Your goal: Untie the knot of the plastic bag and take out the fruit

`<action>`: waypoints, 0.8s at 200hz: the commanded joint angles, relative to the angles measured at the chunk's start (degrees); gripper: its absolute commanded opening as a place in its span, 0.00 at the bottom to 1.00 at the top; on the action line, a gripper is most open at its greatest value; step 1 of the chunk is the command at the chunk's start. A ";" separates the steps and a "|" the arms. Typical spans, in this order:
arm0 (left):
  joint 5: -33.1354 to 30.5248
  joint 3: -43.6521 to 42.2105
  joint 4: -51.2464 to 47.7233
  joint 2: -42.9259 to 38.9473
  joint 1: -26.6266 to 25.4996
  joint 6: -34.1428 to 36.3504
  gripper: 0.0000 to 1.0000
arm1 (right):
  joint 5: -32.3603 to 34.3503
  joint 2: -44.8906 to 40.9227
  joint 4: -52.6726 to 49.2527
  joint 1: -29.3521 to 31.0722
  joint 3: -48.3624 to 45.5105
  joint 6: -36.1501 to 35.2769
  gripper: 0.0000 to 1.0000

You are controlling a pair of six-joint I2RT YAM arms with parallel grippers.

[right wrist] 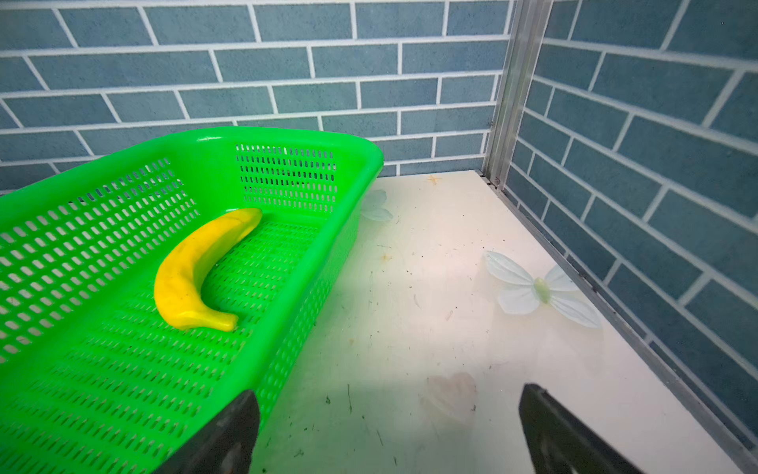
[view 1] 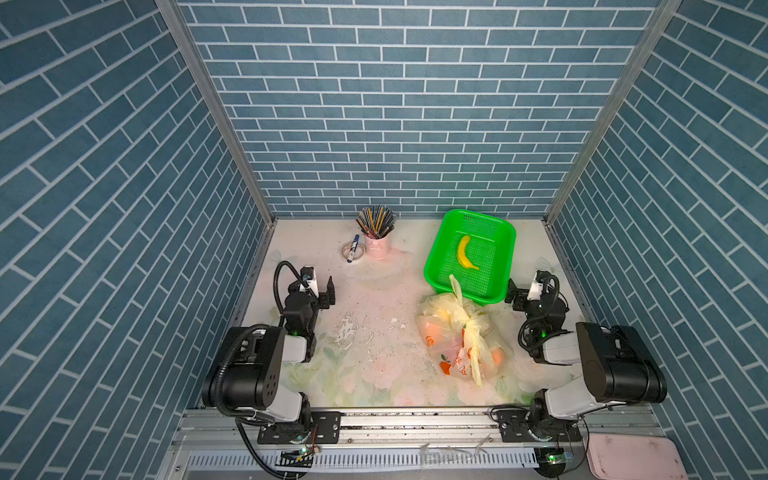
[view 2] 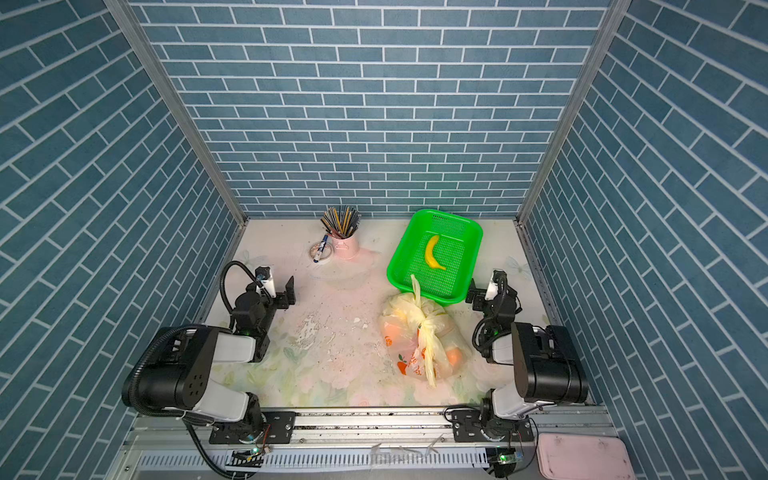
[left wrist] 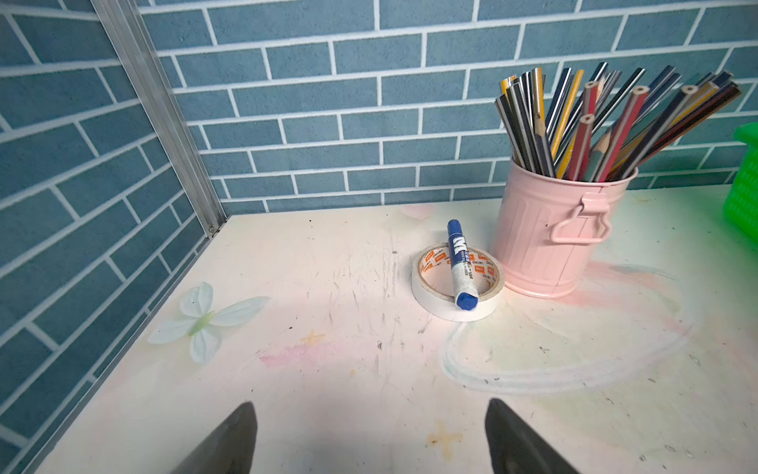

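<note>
We note nothing done yet: the plastic bag (view 1: pixel 436 332) lies on the bench just before the green basket (view 1: pixel 436 249), knot (view 1: pixel 469 322) tied, fruit (view 1: pixel 497 355) inside, with left claw (left wrist: pixel 371 410) and right claw (right wrist: pixel 387 394) both spread, empty, off the bag.

Your two arms sit folded, one at each side, in both top views. Left arm (view 1: pixel 253 365): elbow back over its base, forearm pointing ahead, left gripper (view 1: pixel 320 287) spread wide, holding nothing. Right arm (view 1: pixel 615 365): same tucked pose, right gripper (view 1: pixel 523 291) likewise spread wide, holding nothing. Wrist views: dark fingers (left wrist: pixel 229 435) of left gripper far apart, clear gap between them; same for right gripper (right wrist: pixel 387 394).
</note>
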 commanded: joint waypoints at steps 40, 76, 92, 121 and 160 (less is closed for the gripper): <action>-0.16 0.19 0.64 0.47 -0.24 0.11 0.87 | -0.73 0.26 0.99 -0.11 0.30 -2.32 0.99; -0.20 0.16 0.64 0.47 -0.24 0.09 0.87 | -0.56 0.25 0.90 -0.06 0.43 -2.05 0.99; -0.15 0.14 0.64 0.47 -0.24 0.09 0.87 | -0.56 0.25 0.88 -0.07 0.39 -2.03 0.99; -0.16 0.04 0.82 0.35 -0.20 0.09 0.87 | -0.71 0.02 1.13 -0.12 0.10 -1.97 0.99; -2.55 -3.04 3.43 -3.36 -0.33 -1.07 0.87 | -1.45 -5.52 2.17 -0.05 -2.85 -2.45 0.99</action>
